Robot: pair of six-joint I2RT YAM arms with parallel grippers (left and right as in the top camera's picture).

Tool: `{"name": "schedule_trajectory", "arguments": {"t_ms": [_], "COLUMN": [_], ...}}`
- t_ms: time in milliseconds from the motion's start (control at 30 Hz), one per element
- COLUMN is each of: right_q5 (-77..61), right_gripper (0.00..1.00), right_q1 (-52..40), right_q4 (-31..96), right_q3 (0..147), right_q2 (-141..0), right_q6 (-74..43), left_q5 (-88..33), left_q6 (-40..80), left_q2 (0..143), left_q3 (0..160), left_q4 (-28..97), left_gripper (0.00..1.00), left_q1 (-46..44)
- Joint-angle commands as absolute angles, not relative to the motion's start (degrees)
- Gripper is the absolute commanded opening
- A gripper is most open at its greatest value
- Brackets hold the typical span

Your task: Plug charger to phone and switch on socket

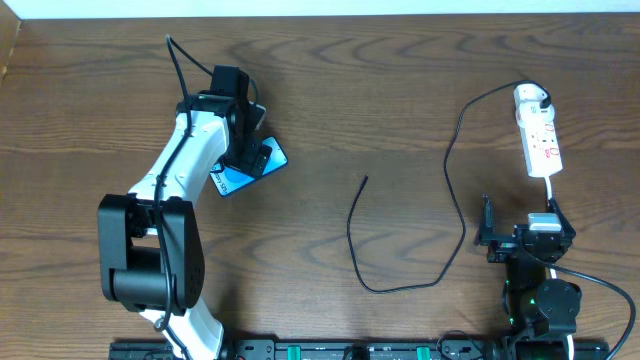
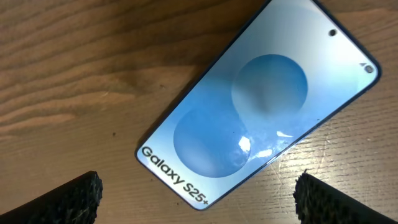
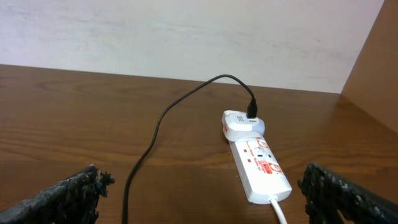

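Quick rundown, using the socket point(image 1: 541, 140) as the anchor. It's a white strip lying flat on the bench point(image 1: 400, 80), with red markings on top. I can't tell from here whether its switch is on or off.

The charger point(image 1: 455, 200) has its white plug point(image 1: 530, 97) seated in the socket's far end. From there the thin black cable arcs off to the socket's left, runs back toward the near side and curls round in a loose loop on the wood. Its small tip point(image 1: 366, 179) ends up well left of the socket, lying loose and plugged into nothing.

The phone point(image 1: 230, 181) is further left still, well apart from the socket, with the charger tip sitting between the two. It lies flat and screen up, turned at a slant, and the blue display reads "Galaxy S25+".

The left jaws are out there too, right over the phone. They're spread wide and pinching nothing. In the wrist view the pads sit off to either side of the phone's near end without touching it.

The right jaws sit just off the socket's near end, where the white cord point(image 1: 551, 187) comes out. They point along the strip and are also spread wide, with nothing in them.
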State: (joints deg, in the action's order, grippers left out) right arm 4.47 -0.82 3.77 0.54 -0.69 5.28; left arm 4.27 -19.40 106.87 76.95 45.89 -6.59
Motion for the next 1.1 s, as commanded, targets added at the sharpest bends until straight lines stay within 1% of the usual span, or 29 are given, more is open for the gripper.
{"name": "schedule_trajectory", "arguments": {"t_ms": [0,100,167,300,433,667,800,1067], "right_q5": [4.32,4.32,4.32,4.32,4.32,4.32,4.32,4.32], "right_gripper": [0.99,0.99,0.99,0.99,0.99,0.99,0.99,0.99], "right_q1": [-0.69,-0.69,-0.69,-0.69,-0.69,-0.69,-0.69,-0.69], "right_q4": [3.86,3.86,3.86,3.86,3.86,3.86,3.86,3.86], "right_q3": [0.32,0.32,0.32,0.32,0.32,0.32,0.32,0.32], "right_q2": [-0.38,-0.38,-0.38,-0.38,-0.38,-0.38,-0.38,-0.38], "right_q6": [6.07,6.04,6.07,6.07,6.07,6.07,6.07,6.07], "left_q5": [2.98,2.57,-0.4,-4.21,-4.25,-3.25,-2.98,-3.03], "left_q6": [-21.39,-22.87,-29.63,-39.0,-44.38,-48.97,-49.19,-52.97], "left_q2": [106.37,106.41,106.45,106.52,106.69,109.34,111.22,111.46], "left_q3": [76.93,76.93,76.93,76.93,76.93,76.93,76.93,76.93], "left_q4": [45.8,45.58,46.04,46.61,47.16,47.55,47.51,47.48], "left_gripper": [0.98,0.98,0.99,0.98,0.98,0.98,0.98,0.98], "left_q1": [-6.57,-6.57,-6.57,-6.57,-6.57,-6.57,-6.57,-6.57]}}
